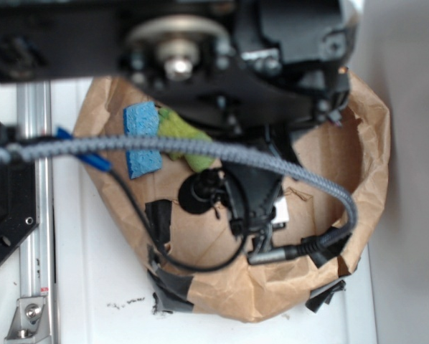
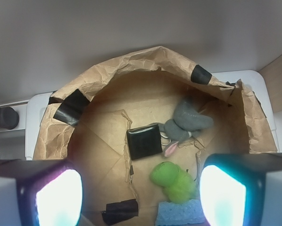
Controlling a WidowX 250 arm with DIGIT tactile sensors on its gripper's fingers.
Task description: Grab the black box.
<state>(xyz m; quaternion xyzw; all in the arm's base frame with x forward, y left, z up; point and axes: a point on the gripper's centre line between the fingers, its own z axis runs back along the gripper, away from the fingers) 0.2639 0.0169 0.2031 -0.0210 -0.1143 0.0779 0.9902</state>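
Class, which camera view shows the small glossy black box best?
The wrist view: the small glossy black box lies whole and unobstructed on the brown paper floor. In the exterior view, the robot arm covers the middle of the bin and no box can be made out.

A brown paper bag [image 1: 236, 287] with a rolled rim lies open on a white table [image 1: 92, 287]. Black tape patches [image 1: 170, 297] sit on its near rim. Inside, at the upper left, a blue sponge [image 1: 142, 140] lies just beside a green soft object [image 1: 186, 140]. The black robot arm [image 1: 257, 64] hangs over the bag and covers much of its middle. A grey braided cable [image 1: 200, 147] crosses the picture and curves down to a plug at the right. A metal rail [image 1: 36, 201] runs along the left.
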